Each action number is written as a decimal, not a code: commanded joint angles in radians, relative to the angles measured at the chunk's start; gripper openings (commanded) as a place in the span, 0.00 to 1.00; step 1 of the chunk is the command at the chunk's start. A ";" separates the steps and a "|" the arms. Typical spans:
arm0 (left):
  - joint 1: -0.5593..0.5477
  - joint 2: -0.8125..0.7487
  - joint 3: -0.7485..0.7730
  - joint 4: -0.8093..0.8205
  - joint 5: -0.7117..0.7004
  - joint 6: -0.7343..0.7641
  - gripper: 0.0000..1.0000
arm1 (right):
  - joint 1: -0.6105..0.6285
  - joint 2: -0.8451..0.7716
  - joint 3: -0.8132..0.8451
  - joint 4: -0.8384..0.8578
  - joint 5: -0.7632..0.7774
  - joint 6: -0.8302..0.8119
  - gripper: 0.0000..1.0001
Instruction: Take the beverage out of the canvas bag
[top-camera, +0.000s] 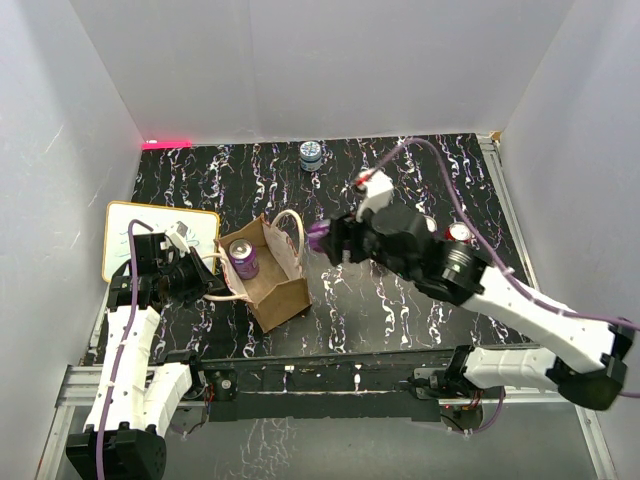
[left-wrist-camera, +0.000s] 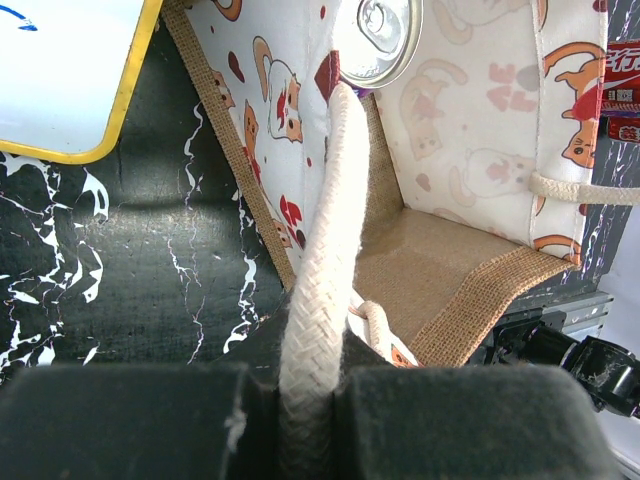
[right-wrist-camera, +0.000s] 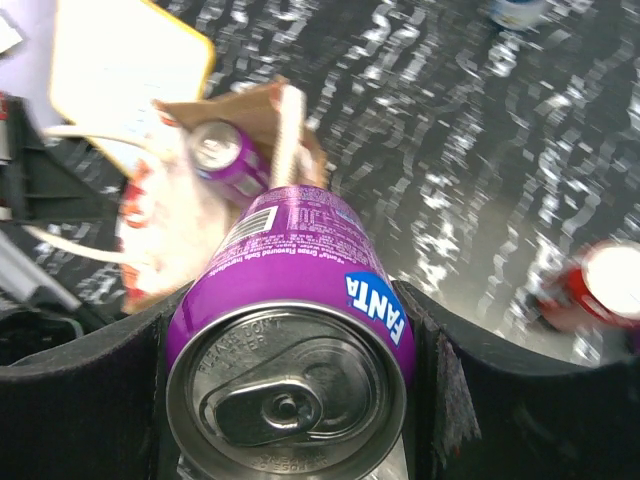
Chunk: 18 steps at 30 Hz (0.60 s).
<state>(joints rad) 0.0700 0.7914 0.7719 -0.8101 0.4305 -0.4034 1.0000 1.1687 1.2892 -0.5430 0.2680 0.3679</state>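
Observation:
The tan canvas bag (top-camera: 283, 289) stands open at the left of the table, with a purple can (top-camera: 243, 260) upright inside it. My left gripper (top-camera: 210, 272) is shut on the bag's near cream rope handle (left-wrist-camera: 322, 290); the bag's cat-print lining (left-wrist-camera: 470, 120) and the can's top (left-wrist-camera: 378, 38) lie beyond. My right gripper (top-camera: 322, 238) is shut on a second purple Fanta can (right-wrist-camera: 292, 300) and holds it in the air just right of the bag. The bag (right-wrist-camera: 250, 110) and the can inside it (right-wrist-camera: 225, 155) show behind, blurred.
A white board with a yellow edge (top-camera: 158, 240) lies left of the bag, also in the left wrist view (left-wrist-camera: 70, 70). A blue-and-white can (top-camera: 311, 155) stands at the back. A red can (top-camera: 460, 233) stands behind my right arm, also in the right wrist view (right-wrist-camera: 600, 290).

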 joint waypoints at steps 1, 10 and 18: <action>0.007 0.002 0.001 -0.004 0.015 0.001 0.00 | -0.007 -0.145 -0.161 0.016 0.238 0.048 0.13; 0.010 0.005 0.000 -0.006 0.016 0.002 0.00 | -0.118 -0.047 -0.344 0.061 0.192 0.112 0.09; 0.010 0.010 -0.001 -0.006 0.016 0.002 0.00 | -0.278 0.294 -0.135 0.083 0.085 0.037 0.08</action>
<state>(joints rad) 0.0711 0.7982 0.7719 -0.8082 0.4305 -0.4034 0.7830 1.3693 0.9840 -0.6022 0.3840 0.4385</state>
